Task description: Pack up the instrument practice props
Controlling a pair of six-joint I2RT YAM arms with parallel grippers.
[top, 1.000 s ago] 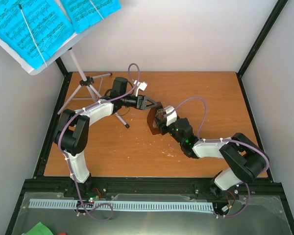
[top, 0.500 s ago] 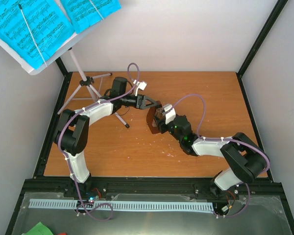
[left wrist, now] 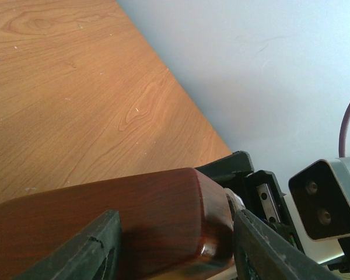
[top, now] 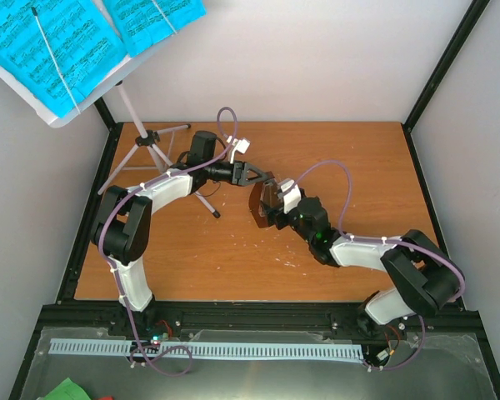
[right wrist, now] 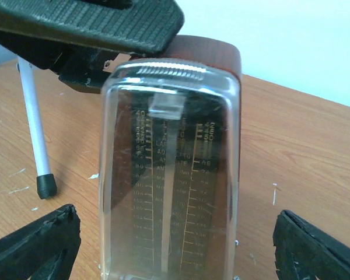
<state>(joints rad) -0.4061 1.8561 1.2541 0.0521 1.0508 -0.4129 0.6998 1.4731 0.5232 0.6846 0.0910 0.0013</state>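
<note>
The brown metronome (top: 257, 202) stands mid-table between both arms. My left gripper (top: 259, 180) grips its narrow wooden top; in the left wrist view the wood (left wrist: 134, 216) fills the gap between the left gripper's (left wrist: 175, 252) fingers. My right gripper (top: 272, 202) is open, its fingers wide apart on either side of the clear cover (right wrist: 169, 192) without touching it. The silver music stand (top: 150, 137) stands at the back left, its grey desk (top: 60, 119) carrying the blue sheet-music pages (top: 50, 46).
A tripod leg with a black foot (top: 207, 202) reaches toward the metronome and shows in the right wrist view (right wrist: 34, 128). White walls close the back and both sides. Black frame rails (top: 437, 75) edge the wooden table (top: 358, 158).
My right gripper has opened wider, its arm barely moving. The left gripper has kept its hold in place.
</note>
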